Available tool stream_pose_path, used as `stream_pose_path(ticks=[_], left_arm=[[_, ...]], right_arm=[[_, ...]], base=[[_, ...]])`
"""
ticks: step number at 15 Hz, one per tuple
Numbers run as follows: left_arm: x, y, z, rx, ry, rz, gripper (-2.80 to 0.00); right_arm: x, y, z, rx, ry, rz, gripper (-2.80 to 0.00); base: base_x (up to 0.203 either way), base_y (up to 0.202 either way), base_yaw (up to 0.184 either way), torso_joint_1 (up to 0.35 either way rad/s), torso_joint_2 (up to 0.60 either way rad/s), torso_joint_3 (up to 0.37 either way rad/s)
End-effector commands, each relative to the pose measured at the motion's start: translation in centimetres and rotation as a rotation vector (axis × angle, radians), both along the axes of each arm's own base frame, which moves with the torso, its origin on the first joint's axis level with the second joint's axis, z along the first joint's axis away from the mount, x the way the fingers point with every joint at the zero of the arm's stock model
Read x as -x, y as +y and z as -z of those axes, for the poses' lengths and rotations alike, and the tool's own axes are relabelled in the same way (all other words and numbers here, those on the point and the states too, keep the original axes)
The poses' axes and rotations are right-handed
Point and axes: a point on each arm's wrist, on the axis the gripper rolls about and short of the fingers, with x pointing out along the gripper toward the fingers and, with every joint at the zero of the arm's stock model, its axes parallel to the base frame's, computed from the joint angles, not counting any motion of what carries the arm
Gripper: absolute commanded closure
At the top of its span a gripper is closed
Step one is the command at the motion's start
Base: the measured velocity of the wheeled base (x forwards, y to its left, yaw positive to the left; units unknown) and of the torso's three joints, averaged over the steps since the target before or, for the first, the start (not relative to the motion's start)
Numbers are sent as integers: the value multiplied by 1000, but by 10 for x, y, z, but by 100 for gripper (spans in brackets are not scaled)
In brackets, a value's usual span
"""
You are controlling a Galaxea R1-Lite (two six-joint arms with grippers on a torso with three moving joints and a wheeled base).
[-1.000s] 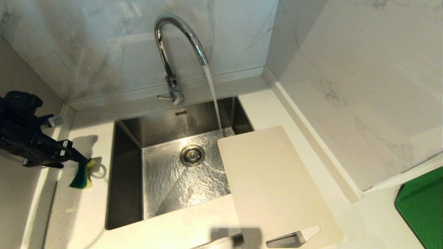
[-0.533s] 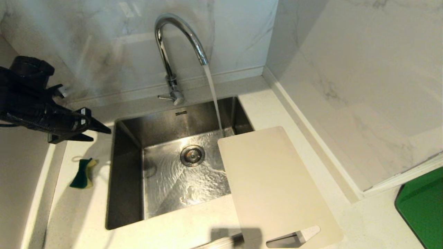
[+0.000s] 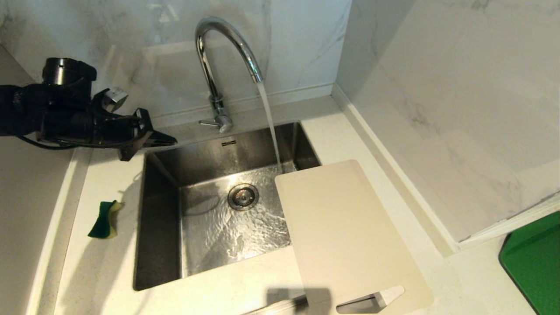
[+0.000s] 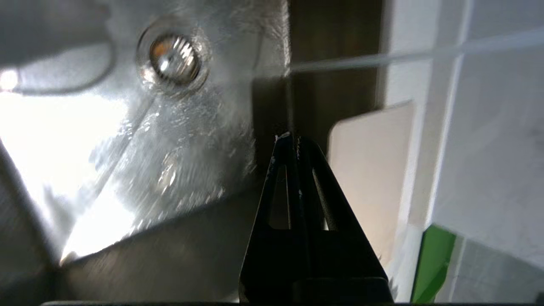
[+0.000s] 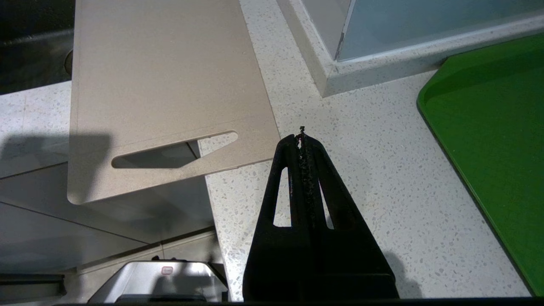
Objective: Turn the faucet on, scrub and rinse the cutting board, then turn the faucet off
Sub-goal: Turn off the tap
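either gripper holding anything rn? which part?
Nothing held. Left gripper shut empty above the sink's back-left corner; right gripper shut empty over the counter.

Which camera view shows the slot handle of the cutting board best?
The right wrist view: the whole slot handle of the cutting board is there, unhidden, past the counter edge. The head view shows it only at the picture's bottom border. The left wrist view shows one far corner of the board, no handle.

Head view looks down; wrist views close (sharing cutting board (image 3: 350, 232)).
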Motion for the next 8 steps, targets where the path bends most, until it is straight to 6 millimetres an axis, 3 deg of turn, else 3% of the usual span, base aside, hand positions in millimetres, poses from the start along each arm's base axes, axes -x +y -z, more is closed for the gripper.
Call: stream_pose_path(ticks=[1,5,8], left_arm=[[-18,-14,9,38,-64,20,0],[-35,-43,20,117,-198,63,0],[-42,-52,24,141,-273,79,0]], right_arm=[[0,0,0,1,3,-2,0],[0,0,0,1,2,-2,0],[0,0,0,1,2,-2,0]], base=[[0,0,0,0,0,0],[0,0,0,0,0,0],[0,0,0,0,0,0]])
